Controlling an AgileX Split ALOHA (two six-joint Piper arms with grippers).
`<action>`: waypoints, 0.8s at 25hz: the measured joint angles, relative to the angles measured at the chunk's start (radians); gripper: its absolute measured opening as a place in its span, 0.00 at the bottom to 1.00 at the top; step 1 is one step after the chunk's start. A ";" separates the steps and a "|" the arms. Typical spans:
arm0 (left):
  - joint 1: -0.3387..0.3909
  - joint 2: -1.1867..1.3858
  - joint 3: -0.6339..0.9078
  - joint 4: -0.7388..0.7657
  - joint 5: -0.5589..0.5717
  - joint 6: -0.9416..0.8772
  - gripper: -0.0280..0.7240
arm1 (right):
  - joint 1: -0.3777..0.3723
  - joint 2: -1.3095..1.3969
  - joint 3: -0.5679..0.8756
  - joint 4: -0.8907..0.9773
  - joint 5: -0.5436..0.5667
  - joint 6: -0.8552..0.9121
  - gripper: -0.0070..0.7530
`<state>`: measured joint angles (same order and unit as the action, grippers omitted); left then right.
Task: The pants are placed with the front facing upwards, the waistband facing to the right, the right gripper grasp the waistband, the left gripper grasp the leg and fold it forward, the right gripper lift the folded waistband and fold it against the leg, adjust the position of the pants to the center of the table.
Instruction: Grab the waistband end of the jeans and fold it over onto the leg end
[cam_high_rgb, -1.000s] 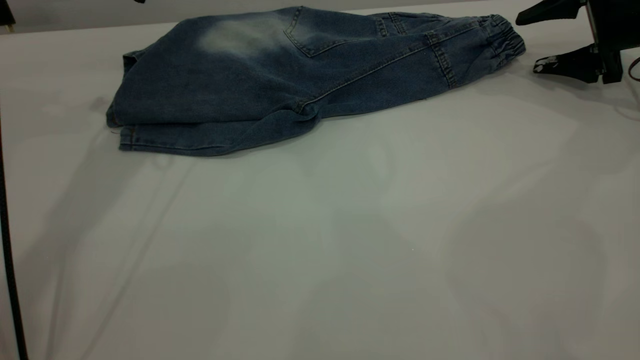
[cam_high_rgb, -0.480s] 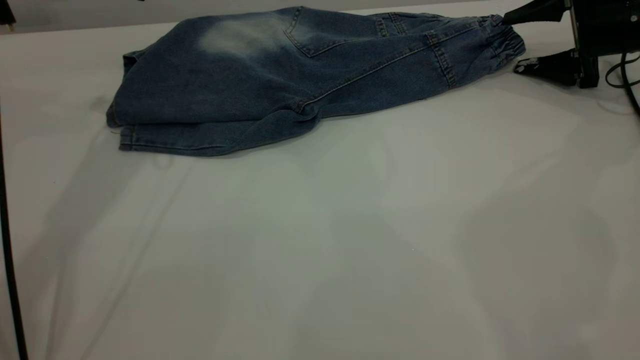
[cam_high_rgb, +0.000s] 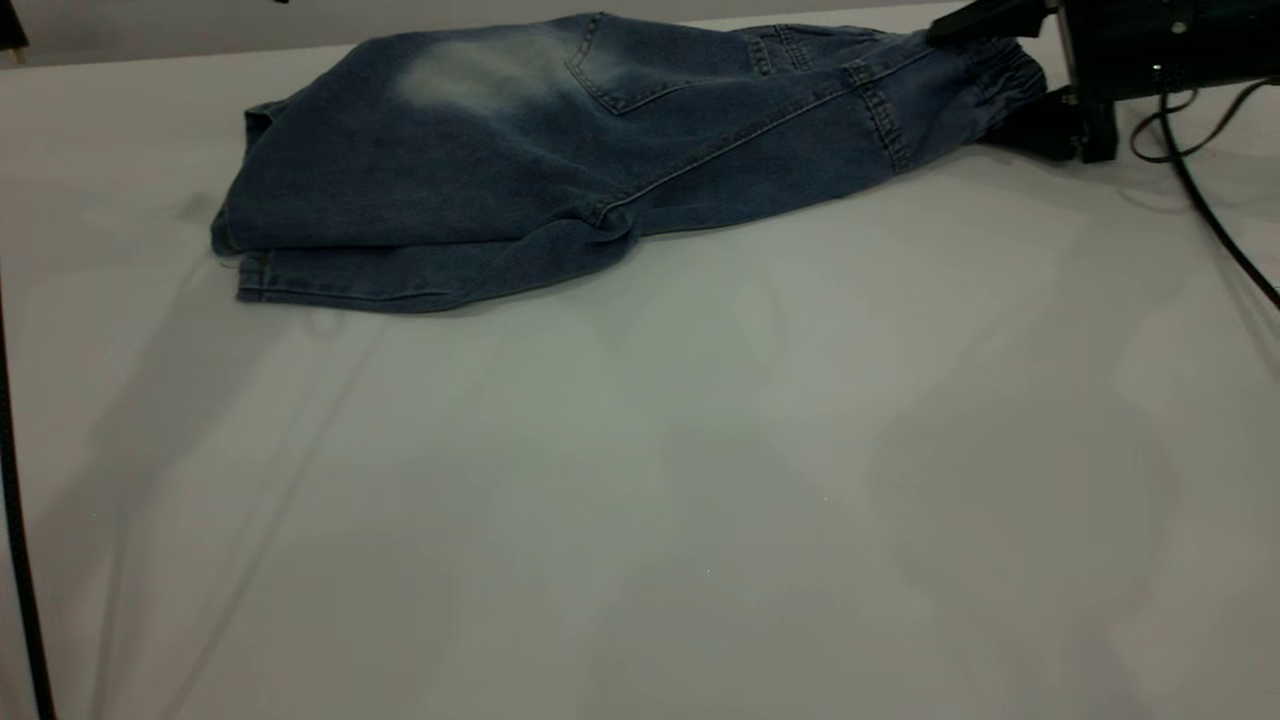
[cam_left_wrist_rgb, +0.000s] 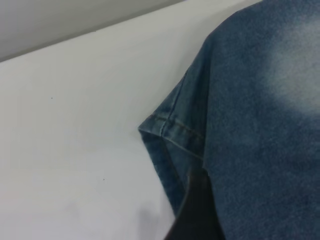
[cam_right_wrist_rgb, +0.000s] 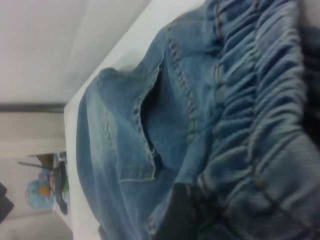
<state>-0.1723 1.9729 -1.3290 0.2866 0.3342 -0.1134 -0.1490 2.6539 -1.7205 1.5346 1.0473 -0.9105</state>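
Straddling the waistband at the far right end of the pants, right gripper spread, one long finger riding over the gathered elastic and the other lying low beside it on the table, not yet pressed together on the cloth. Showing, in the right wrist view, the ruched band filling the space just ahead of a dark finger, with a pocket opening and tan stitching running away beyond it. Lying already doubled lengthwise along the far edge of the tabletop, pants with one leg stacked on the other, hems at the left, pale bleached patch facing up, waist at the right. Hanging just over the hem corner at the opposite end, left gripper seen only as a dark sliver in its own wrist view and out of sight in the exterior view, so its fingers' state cannot be told. Judging the step in hand to be the grasp of the folded waistband ahead of the second fold. Calling next, most likely, for closing on both denim layers, lifting clear, then carrying the band leftward over the legs without dragging the lower layer askew.
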 joint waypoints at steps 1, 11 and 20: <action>0.000 0.000 0.000 -0.001 0.000 0.000 0.75 | 0.004 0.000 -0.005 -0.006 -0.005 0.003 0.77; 0.000 0.000 0.000 -0.001 0.002 -0.001 0.75 | 0.001 0.001 -0.013 -0.034 -0.012 0.006 0.19; -0.068 0.001 -0.040 -0.002 0.077 -0.002 0.75 | 0.000 -0.047 -0.012 -0.114 -0.038 -0.002 0.16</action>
<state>-0.2408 1.9742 -1.3686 0.2849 0.4107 -0.1155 -0.1491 2.6067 -1.7327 1.4203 1.0090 -0.9129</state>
